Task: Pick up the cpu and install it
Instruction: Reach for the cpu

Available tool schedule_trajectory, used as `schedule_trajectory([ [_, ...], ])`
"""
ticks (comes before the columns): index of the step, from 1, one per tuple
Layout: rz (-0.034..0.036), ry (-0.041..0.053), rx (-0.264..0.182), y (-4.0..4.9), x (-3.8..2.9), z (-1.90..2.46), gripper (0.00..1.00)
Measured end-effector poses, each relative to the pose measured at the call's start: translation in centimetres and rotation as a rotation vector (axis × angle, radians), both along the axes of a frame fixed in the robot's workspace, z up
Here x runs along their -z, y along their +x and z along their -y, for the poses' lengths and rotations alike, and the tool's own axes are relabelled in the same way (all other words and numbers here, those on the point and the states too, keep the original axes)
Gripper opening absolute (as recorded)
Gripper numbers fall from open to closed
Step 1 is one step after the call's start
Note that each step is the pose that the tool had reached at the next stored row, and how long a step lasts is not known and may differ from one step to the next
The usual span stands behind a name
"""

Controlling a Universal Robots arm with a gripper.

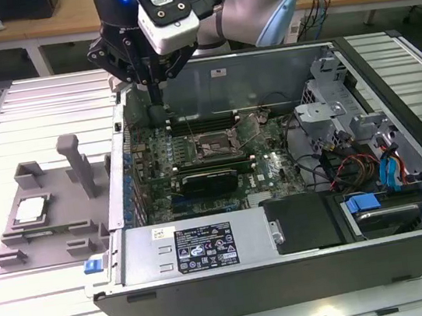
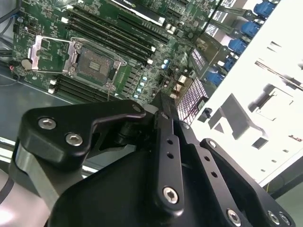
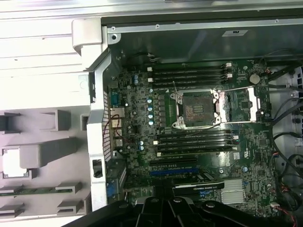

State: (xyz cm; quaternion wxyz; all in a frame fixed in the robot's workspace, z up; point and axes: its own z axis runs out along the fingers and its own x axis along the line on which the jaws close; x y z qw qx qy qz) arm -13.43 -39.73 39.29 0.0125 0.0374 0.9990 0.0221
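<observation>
The gripper (image 1: 157,101) hangs over the open computer case (image 1: 306,278) at its corner nearest the grey tray (image 1: 49,239). Its fingers (image 2: 165,118) are pressed together and hold nothing. The cpu (image 1: 31,208) lies in that tray, just outside the case. The socket (image 3: 198,109) inside the case stands open.

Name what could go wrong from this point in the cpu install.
The cpu lies in its grey tray, while the tool hangs over the motherboard; travelling across, it may clip the case wall. The socket lies open, so a misaligned placement could damage its contacts.
</observation>
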Motion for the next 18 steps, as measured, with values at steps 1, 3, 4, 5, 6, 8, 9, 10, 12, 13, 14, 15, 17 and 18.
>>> schedule_trajectory([
  [1, 0.0000, 0.0000, 0.000, -0.20, 0.00, 0.00, 0.11],
  [3, -0.0001, -0.0001, 0.000, -0.66, 0.00, 0.00, 0.11],
  [4, 0.0000, 0.0000, 0.000, -0.91, 0.00, 0.00, 0.11],
  [5, 0.0000, 0.0000, 0.000, -1.09, 0.00, 0.00, 0.11],
  [6, -0.0001, -0.0001, 0.000, -1.23, 0.00, 0.00, 0.11],
  [8, 0.0000, 0.0000, 0.000, -1.32, 0.00, 0.00, 0.11],
  [9, 0.0000, 0.0000, 0.000, -1.40, 0.00, 0.00, 0.11],
  [10, 0.0000, 0.0000, 0.000, -1.50, 0.00, 0.00, 0.11],
  [12, 0.0000, 0.0000, 0.000, -1.72, 0.00, 0.00, 0.11],
  [13, 0.0000, -0.0001, 0.000, -1.82, 0.00, 0.00, 0.11],
  [14, 0.0000, 0.0000, 0.000, -2.05, 0.00, 0.00, 0.11],
  [15, 0.0000, -0.0001, 0.000, -2.28, 0.00, 0.00, 0.11],
  [17, 0.0000, -0.0001, 0.000, -2.86, 0.00, 0.00, 0.11],
  [18, 0.0000, 0.0000, 0.000, -3.13, 0.00, 0.00, 0.11],
])
